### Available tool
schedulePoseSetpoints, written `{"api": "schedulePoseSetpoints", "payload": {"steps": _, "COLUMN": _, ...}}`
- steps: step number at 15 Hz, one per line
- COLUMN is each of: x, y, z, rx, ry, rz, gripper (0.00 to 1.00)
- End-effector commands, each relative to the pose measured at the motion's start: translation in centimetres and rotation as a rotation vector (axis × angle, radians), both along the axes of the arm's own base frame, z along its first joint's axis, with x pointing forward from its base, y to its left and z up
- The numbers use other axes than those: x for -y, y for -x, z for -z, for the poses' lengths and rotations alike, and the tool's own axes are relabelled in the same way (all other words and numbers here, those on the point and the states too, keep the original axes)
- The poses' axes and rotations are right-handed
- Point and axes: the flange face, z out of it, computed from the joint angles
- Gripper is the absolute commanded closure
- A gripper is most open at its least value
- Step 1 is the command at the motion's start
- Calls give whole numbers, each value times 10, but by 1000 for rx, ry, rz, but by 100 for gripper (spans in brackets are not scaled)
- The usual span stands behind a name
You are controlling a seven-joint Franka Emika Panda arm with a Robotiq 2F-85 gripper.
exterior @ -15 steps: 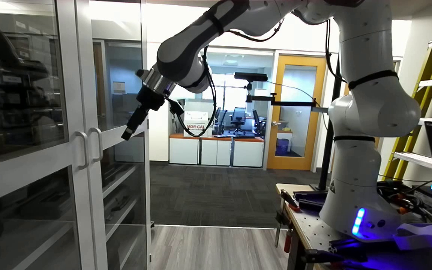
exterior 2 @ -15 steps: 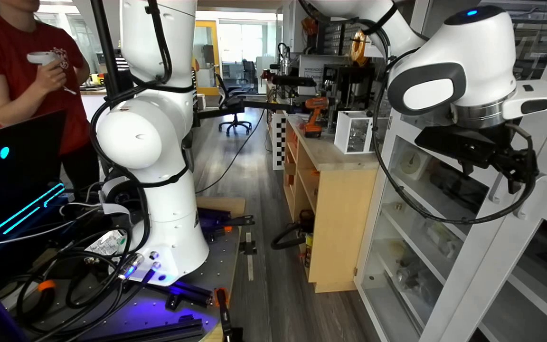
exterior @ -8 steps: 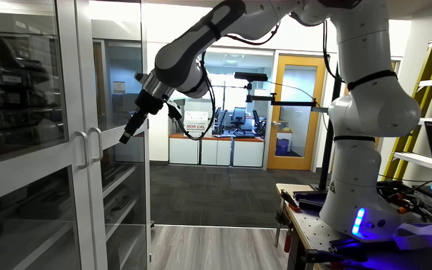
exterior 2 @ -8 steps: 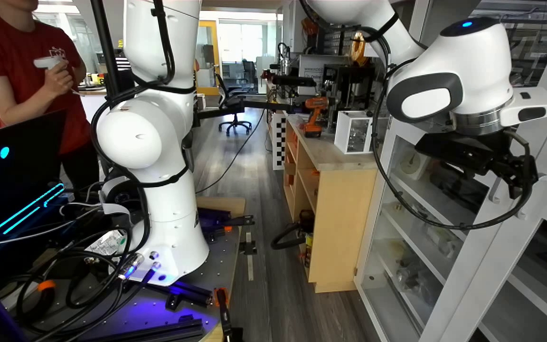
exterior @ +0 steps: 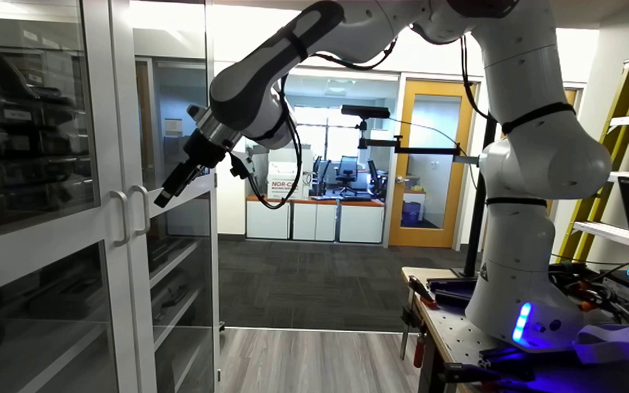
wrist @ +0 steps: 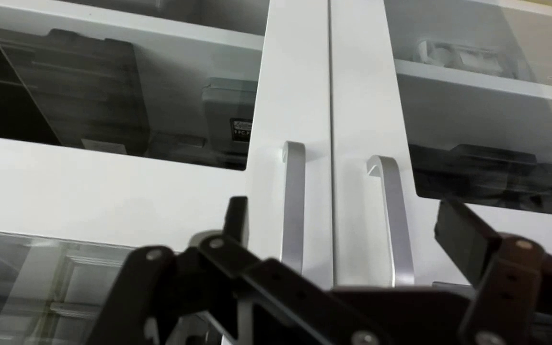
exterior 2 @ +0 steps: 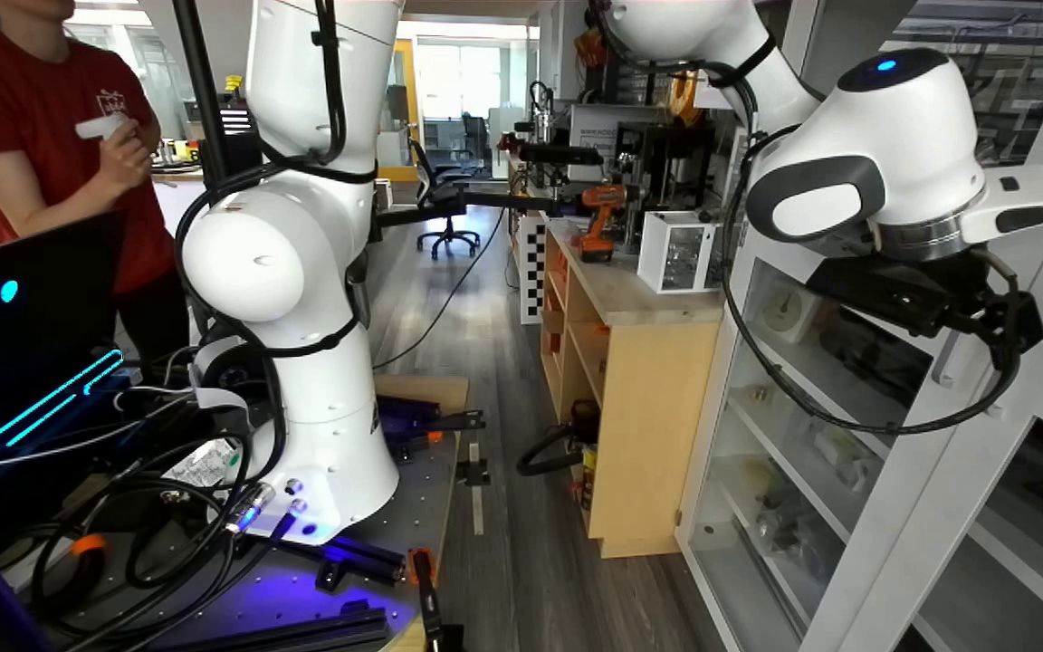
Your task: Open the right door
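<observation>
Right handle [wrist: 396,215]: slim upright bar, landmark. Right door [exterior: 190,194]: glazed, closed, extending to the right from the right handle. Left handle [wrist: 294,206]: just left of the right handle, not wanted. My fingers [wrist: 465,239]: spread wide, holding nothing, near the right handle; in the wrist view both handles lie between them. Step, by my judgement: alignment. Method: I should shift right until one finger fits between the handles, close on the right handle alone, then pull outward along the door's arc.
</observation>
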Motion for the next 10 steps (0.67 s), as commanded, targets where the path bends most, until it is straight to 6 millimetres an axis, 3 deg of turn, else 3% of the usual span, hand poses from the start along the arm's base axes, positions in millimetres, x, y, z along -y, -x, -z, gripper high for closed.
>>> {"api": "schedulePoseSetpoints", "payload": {"steps": 1, "x": 4, "y": -17, "z": -1, "rx": 62, "ry": 3, "rz": -4, "gripper": 0}}
{"api": "schedulePoseSetpoints", "payload": {"steps": 10, "x": 18, "y": -46, "z": 12, "rx": 88, "ry": -11, "rz": -7, "gripper": 0}}
